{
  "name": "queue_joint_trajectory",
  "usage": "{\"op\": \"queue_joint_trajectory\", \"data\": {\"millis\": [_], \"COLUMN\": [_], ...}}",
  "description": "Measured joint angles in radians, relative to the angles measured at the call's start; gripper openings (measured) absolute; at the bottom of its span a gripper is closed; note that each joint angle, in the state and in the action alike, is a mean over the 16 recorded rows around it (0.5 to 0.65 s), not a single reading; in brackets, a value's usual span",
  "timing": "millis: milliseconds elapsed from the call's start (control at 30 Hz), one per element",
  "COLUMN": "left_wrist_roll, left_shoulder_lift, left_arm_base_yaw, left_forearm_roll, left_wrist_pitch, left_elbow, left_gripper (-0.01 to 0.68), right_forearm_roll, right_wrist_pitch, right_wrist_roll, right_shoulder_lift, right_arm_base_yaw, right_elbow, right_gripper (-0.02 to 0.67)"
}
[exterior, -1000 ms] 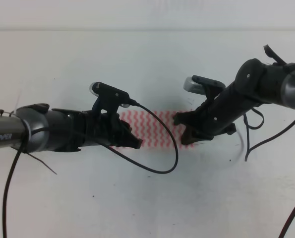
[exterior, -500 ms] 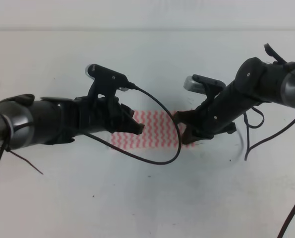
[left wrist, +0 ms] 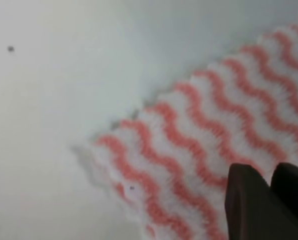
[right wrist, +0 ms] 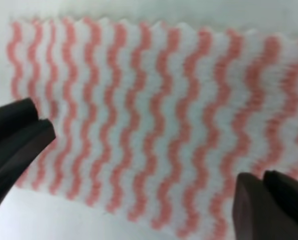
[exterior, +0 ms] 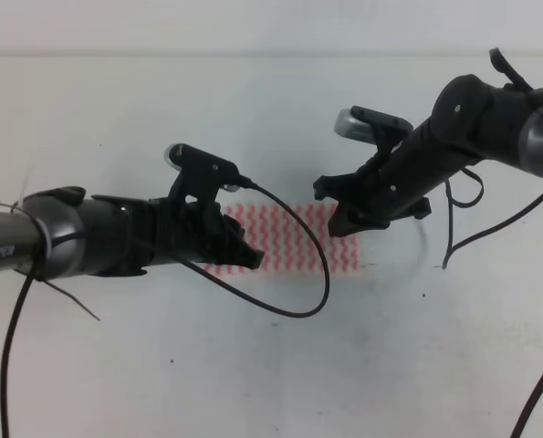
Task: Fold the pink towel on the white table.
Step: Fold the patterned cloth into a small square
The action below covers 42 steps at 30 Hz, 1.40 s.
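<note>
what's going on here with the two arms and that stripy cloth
Two robot arms are working on the pink towel, which lies flat on the white table. The left claw is at its left edge and the right claw above its right edge, open, holding nothing. Whether the left one grips the cloth is unclear.

The white table [exterior: 253, 365] is a plain flat surface that fills the high view, and it has some small dark specks, for example one just to the right of the towel and one to the left of it, farther back. The pink towel [exterior: 289, 239] lies flat directly on the table near the middle, a white cloth with pink-red wavy stripes, and its left and right ends are covered by the arms above it. In the left wrist view [left wrist: 199, 150] one corner of the towel rests on the white surface with a thin shadow along its edge.
</note>
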Motion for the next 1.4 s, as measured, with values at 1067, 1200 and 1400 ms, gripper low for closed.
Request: {"op": "queue_joint_trajectory", "data": {"millis": [1067,1200,1400], "left_wrist_roll": [0.001,0.001,0.0], "left_shoulder_lift": [0.038,0.037,0.038], "left_arm_base_yaw": [0.0,0.0,0.0], "left_forearm_roll": [0.0,0.0,0.0], "left_wrist_pitch": [0.012,0.012,0.012], "left_elbow": [0.0,0.0,0.0], "left_gripper": [0.089,0.089,0.089], "right_forearm_roll": [-0.076,-0.078,-0.078], "right_wrist_pitch": [-0.043,-0.039,-0.032], "right_wrist_roll": [0.084,0.084,0.083], "right_shoulder_lift": [0.05,0.051,0.056], "right_arm_base_yaw": [-0.028,-0.028,-0.029], "right_elbow": [-0.035,-0.035,-0.036], "right_gripper": [0.325,0.325,0.318]}}
